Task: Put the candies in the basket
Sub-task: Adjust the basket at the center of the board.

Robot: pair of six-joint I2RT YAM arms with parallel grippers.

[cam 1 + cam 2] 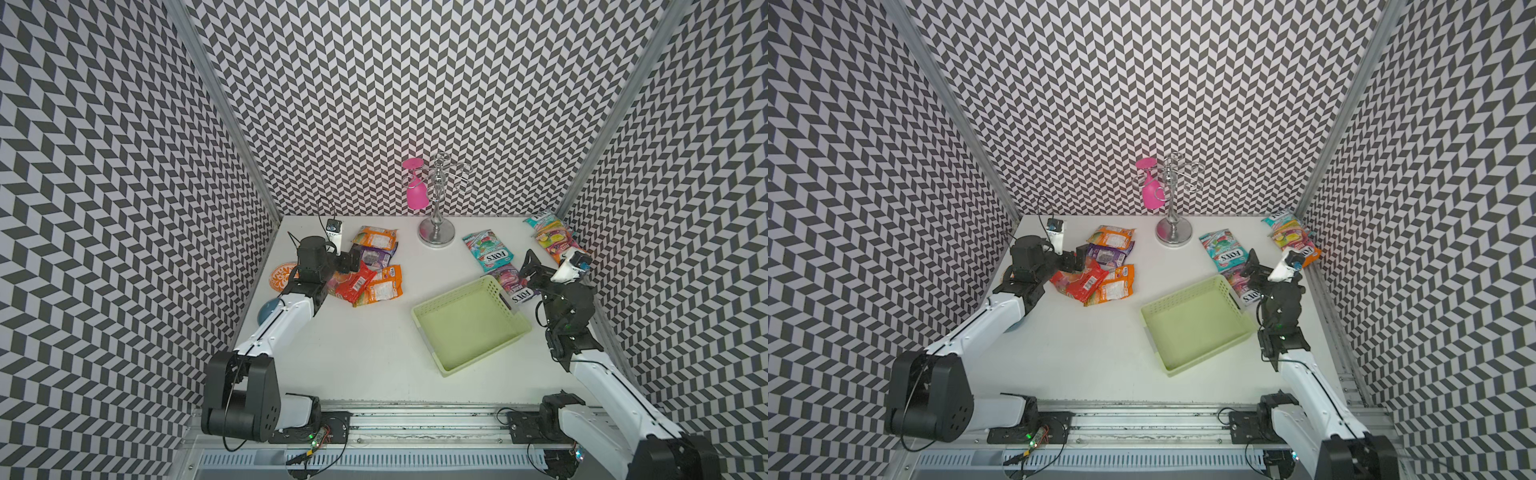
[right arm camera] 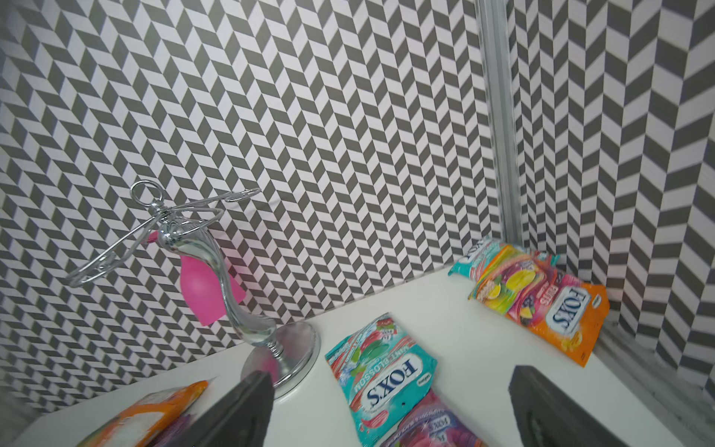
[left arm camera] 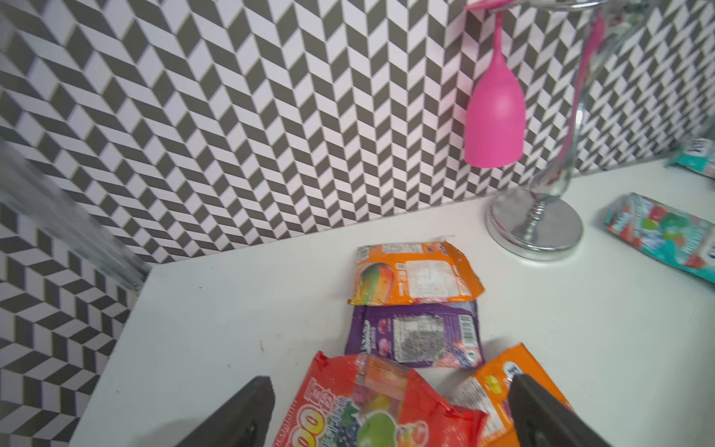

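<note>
Grippers open over two candy clusters

Left arm extends along the table's (image 1: 353, 353) left side, wrist turned inward; the left gripper (image 3: 390, 383) hangs with jaws spread wide over a red bag (image 1: 353, 284). Right arm is folded at the elbow; the right gripper (image 2: 390, 375), jaws equally wide, is held over a pink bag (image 1: 513, 282) just beside the basket (image 1: 471, 330). All candies (image 1: 384, 286) lie on the table, outside the basket.

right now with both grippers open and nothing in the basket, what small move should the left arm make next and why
Probably lower the left gripper straight down and close on the red candy bag. Its jaws stand open well above that bag, which nothing covers, and the basket holds nothing yet.
</note>
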